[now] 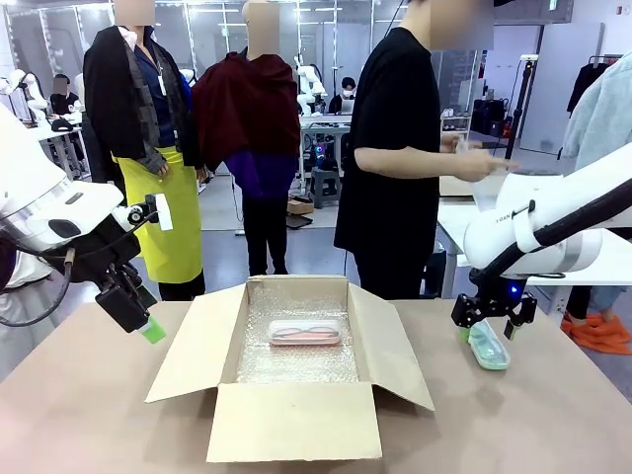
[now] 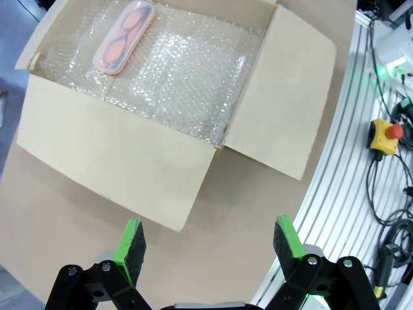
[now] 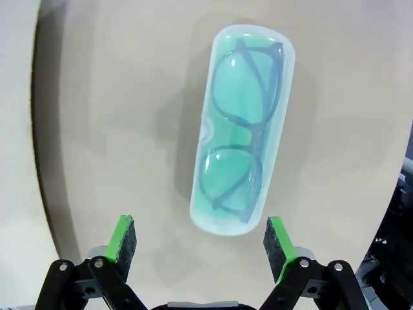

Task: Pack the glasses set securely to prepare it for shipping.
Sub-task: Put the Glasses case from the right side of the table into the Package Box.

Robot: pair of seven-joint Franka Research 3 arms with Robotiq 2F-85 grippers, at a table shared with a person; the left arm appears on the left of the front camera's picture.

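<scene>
Front view, packing judged about half done. Shows the pink case (image 1: 305, 332) lying flat on the bubble wrap (image 1: 296, 370) inside the open box (image 1: 293, 423), close to its far wall. Shows the green case (image 1: 488, 347) outside the box, flat on the table (image 1: 79, 415) near its right edge, well apart from the box's right flap. Leaves, by this reading, the green case to go in and the flaps to be closed. Right wrist view: places the right gripper (image 3: 200, 242) directly above the green case, fingers pointing down, jaws spread wider than the case and flanking one end, nothing held. Left wrist view: places the left gripper (image 2: 210, 242) spread and empty, raised over the table's left side beside the box's left flap.
</scene>
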